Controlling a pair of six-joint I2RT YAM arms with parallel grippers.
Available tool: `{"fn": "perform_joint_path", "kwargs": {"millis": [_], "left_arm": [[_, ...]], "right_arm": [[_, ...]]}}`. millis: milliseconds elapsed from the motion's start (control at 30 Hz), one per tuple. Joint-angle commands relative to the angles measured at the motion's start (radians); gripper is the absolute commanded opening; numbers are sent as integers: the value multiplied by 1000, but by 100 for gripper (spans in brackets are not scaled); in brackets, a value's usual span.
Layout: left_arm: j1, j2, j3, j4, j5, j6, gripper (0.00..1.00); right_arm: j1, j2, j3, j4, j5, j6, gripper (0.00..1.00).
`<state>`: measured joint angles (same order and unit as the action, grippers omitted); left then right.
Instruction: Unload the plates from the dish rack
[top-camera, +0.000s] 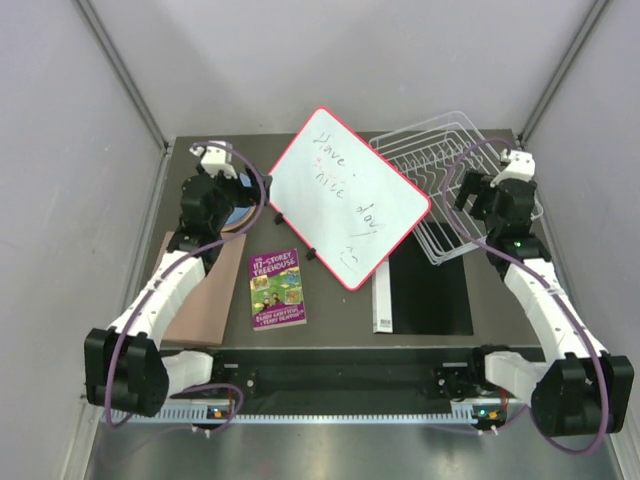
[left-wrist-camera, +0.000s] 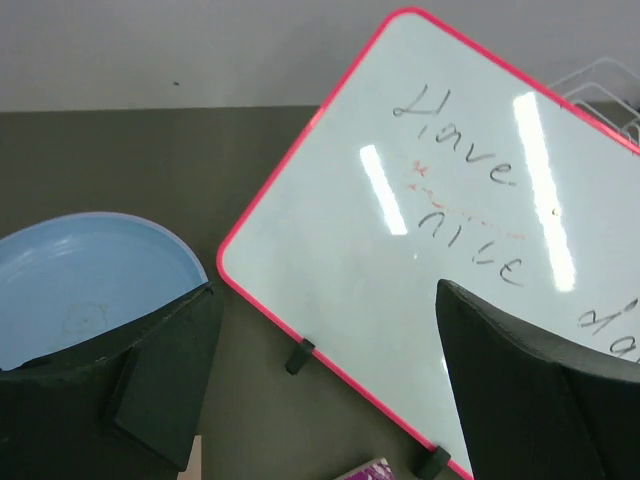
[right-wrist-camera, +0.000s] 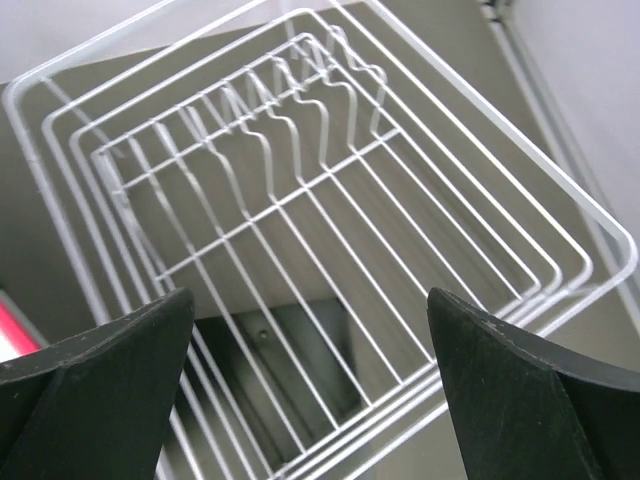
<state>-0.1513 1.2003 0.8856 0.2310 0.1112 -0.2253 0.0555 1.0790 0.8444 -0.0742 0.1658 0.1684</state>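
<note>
We see the left end effector (left-wrist-camera: 325, 315) opened wide above the far left of the desk (top-camera: 335, 300), with nothing between its dark fingers (left-wrist-camera: 165, 370). Just beside its left finger lies the light blue plate (left-wrist-camera: 80, 285), flat and face up, its near edge hidden behind that finger. From the top camera the plate sits close to the far corner of a brown board (top-camera: 205, 295). A thin warm-coloured edge shows under it there, and we cannot tell whether that is another plate. No other plate can be made out in these views.

The red-rimmed whiteboard (top-camera: 350, 195) stands tilted in the middle of the desk on small black feet, with handwriting across it. Its left edge is near the blue plate, and in the top view its right corner overlaps the dish rack (top-camera: 450, 175).

The dish rack sits at the far right of the desk. The right end effector (right-wrist-camera: 310, 310) hangs directly over it, spread wide, with its fingers (right-wrist-camera: 110, 390) apart and closed on nothing. Through the white wires we see the upright tines in a row toward the far side, and below the near part of the grid a patch of the black mat (top-camera: 430, 290), so the rack rests partly over that mat's far end.

A paperback (top-camera: 277, 288) with "Treehouse" on its cover lies flat between the brown board and the mat.
</note>
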Motion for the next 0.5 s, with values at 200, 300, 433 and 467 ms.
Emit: {"fn": "perform_joint_path", "kwargs": {"millis": [200,300,433,467], "left_arm": [[-183,-44,-71,79,-156,109,92],[-218,-39,-71,83,-195,113,92],[-247,-38,-63,70,-240,126,92],[-251,-41,-65,68,-248,124,92]], "right_arm": [[-8,-139,-145,209,228,19,100],[-8,-146,-145,206,236,17,100],[-8,-152,-165,215,241,17,100],[-9,-154,-171,229,241,17,100]]}}
